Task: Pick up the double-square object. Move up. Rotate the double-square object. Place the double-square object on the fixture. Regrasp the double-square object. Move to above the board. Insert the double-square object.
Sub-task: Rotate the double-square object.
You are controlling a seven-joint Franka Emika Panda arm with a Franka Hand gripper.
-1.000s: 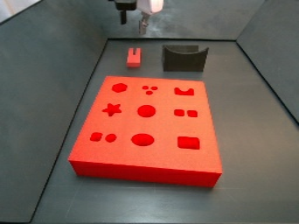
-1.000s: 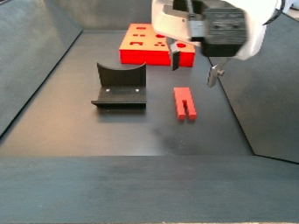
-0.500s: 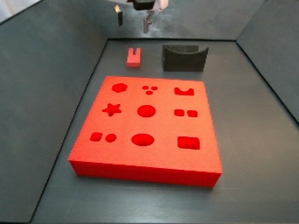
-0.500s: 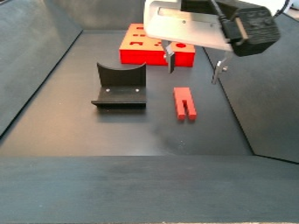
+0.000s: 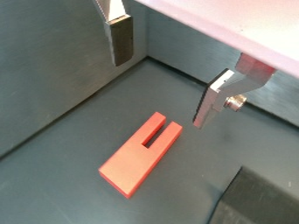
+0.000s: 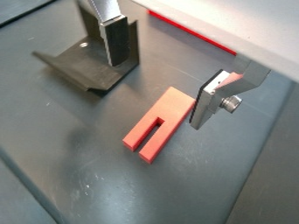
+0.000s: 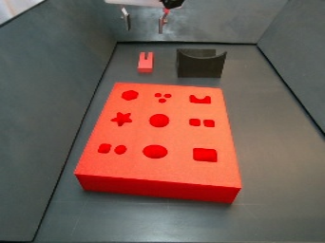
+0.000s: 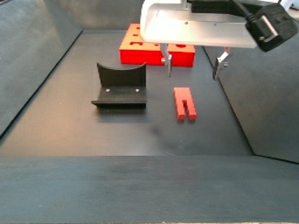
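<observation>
Gripper (image 8: 194,63) shifted, double-square object (image 8: 184,102) flat

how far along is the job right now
Nothing looks done: the double-square object lies flat on the floor beside the fixture. In hand: the gripper hangs open above it, holding nothing. Left: pickup, rotating, fixture placement, regrasp, and insertion into the board.

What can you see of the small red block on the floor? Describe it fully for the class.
The small red block is a long, flat, matte red bar with a narrow slot cut in from one end, which leaves two prongs. It lies flat on the dark floor, beside the dark holder and apart from it. Nothing grips it: the gripper hangs open above it, and its fingers are clear of it.
</observation>
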